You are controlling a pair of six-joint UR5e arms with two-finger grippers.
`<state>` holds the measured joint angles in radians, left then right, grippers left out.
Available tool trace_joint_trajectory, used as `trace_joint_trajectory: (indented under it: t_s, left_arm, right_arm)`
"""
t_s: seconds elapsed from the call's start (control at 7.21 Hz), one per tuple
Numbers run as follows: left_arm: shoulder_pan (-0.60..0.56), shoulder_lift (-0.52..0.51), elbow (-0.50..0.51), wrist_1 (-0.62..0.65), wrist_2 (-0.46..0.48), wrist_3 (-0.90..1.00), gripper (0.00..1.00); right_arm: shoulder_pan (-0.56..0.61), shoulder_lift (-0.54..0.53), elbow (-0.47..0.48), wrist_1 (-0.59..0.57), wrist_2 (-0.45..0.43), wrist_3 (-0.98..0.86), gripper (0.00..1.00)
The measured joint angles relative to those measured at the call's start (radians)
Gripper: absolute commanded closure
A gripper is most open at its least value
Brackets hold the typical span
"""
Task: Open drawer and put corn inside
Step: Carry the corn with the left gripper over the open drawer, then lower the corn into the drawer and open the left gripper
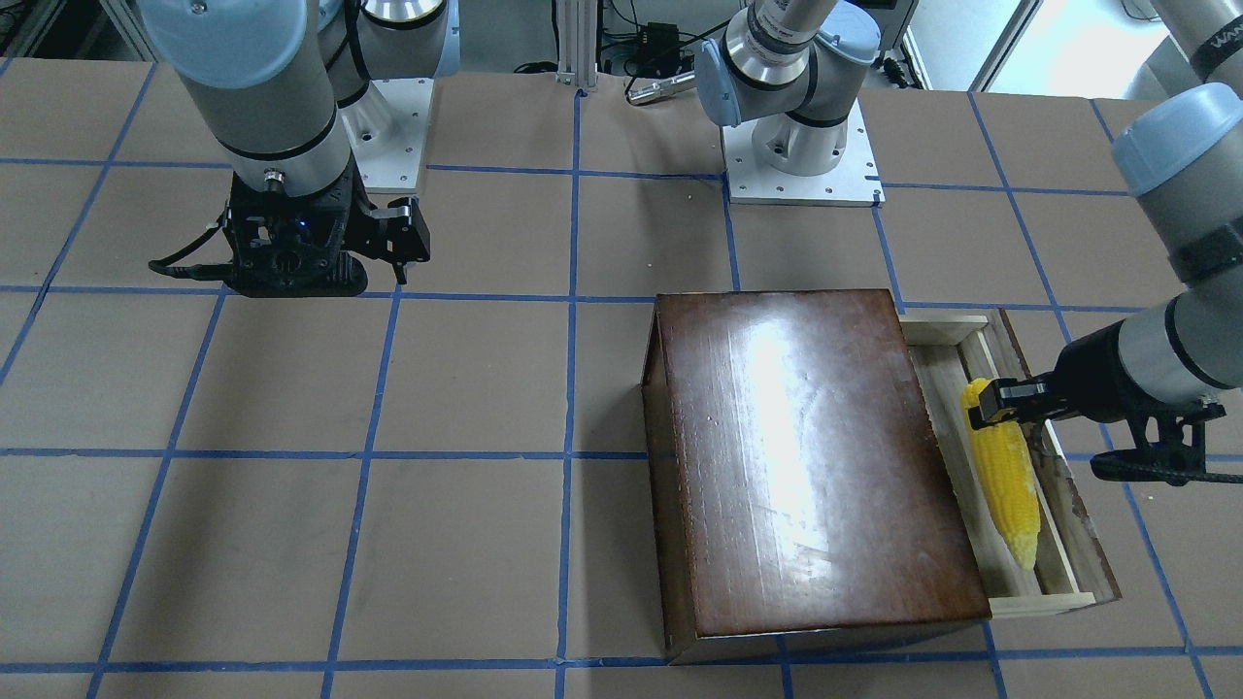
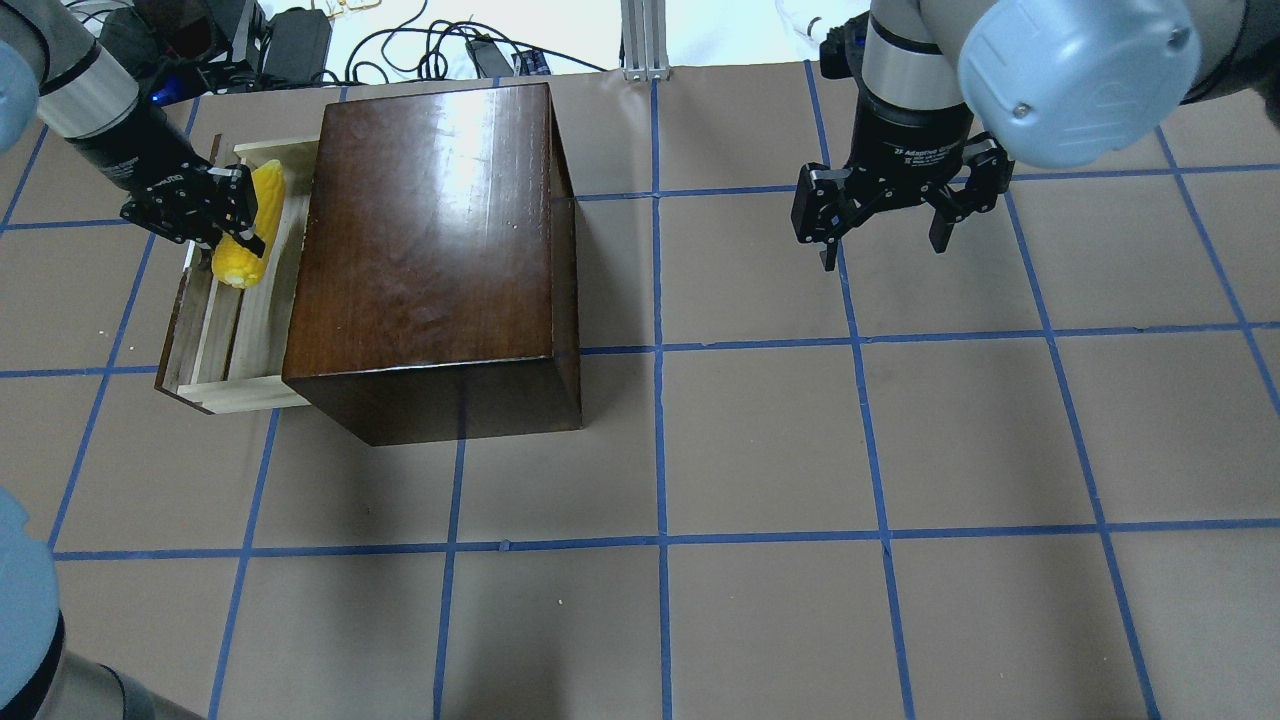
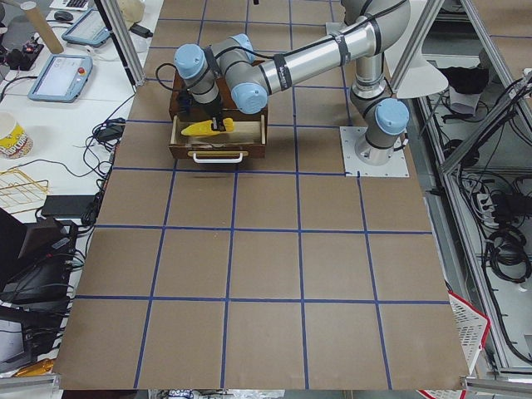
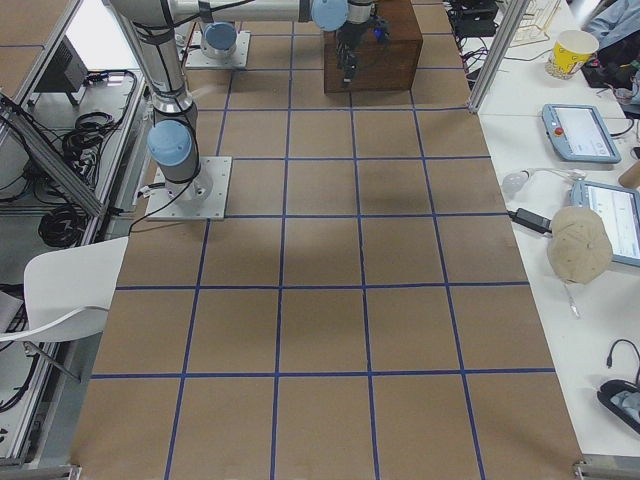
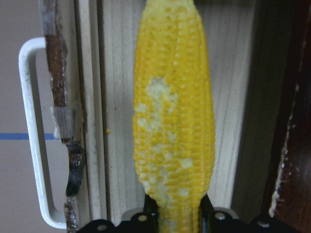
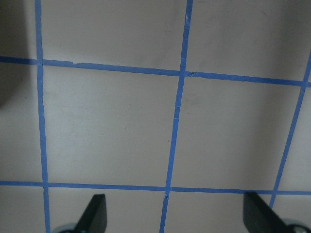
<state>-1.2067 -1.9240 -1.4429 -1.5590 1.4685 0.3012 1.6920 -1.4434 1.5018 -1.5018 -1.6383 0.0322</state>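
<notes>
The drawer is pulled out of the glossy dark-brown box, pale wood inside, with a white handle on its worn front panel. The yellow corn lies lengthwise inside the drawer, its paler tip pointing away from the robot. My left gripper is shut on the corn's thick end; in the left wrist view its fingers flank the cob. In the overhead view the corn is partly hidden by the left gripper. My right gripper is open and empty above the table.
The box stands on brown paper marked with blue tape lines. The arm bases are bolted at the robot's side of the table. The right wrist view shows only paper and tape under the open right gripper.
</notes>
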Motion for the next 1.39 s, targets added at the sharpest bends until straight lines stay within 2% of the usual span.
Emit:
trace_joint_trajectory:
  t_s: [0.14, 0.28, 0.42, 0.55, 0.83, 1.11, 1.39]
  left_arm:
    - [0.001, -0.012, 0.000, 0.000, 0.001, 0.001, 0.78]
    - [0.002, -0.023, 0.001, 0.000, 0.001, 0.001, 0.67]
    - [0.002, -0.033, 0.001, 0.001, 0.000, 0.001, 0.43]
    - [0.002, -0.042, 0.001, 0.001, -0.002, 0.002, 0.26]
    - [0.002, -0.054, 0.001, 0.000, -0.004, 0.001, 0.11]
    - [-0.001, -0.055, 0.002, -0.003, -0.014, -0.003, 0.00]
    - [-0.004, -0.035, 0.012, -0.011, -0.017, -0.009, 0.00]
  right_arm:
    - [0.000, 0.000, 0.000, 0.000, 0.000, 0.000, 0.00]
    - [0.000, 0.000, 0.000, 0.000, 0.000, 0.000, 0.00]
    - [0.000, 0.000, 0.000, 0.000, 0.000, 0.000, 0.00]
    - [0.000, 0.000, 0.000, 0.000, 0.000, 0.000, 0.00]
    - [0.000, 0.000, 0.000, 0.000, 0.000, 0.000, 0.00]
    - [0.000, 0.000, 0.000, 0.000, 0.000, 0.000, 0.00]
    - [0.000, 0.000, 0.000, 0.000, 0.000, 0.000, 0.00]
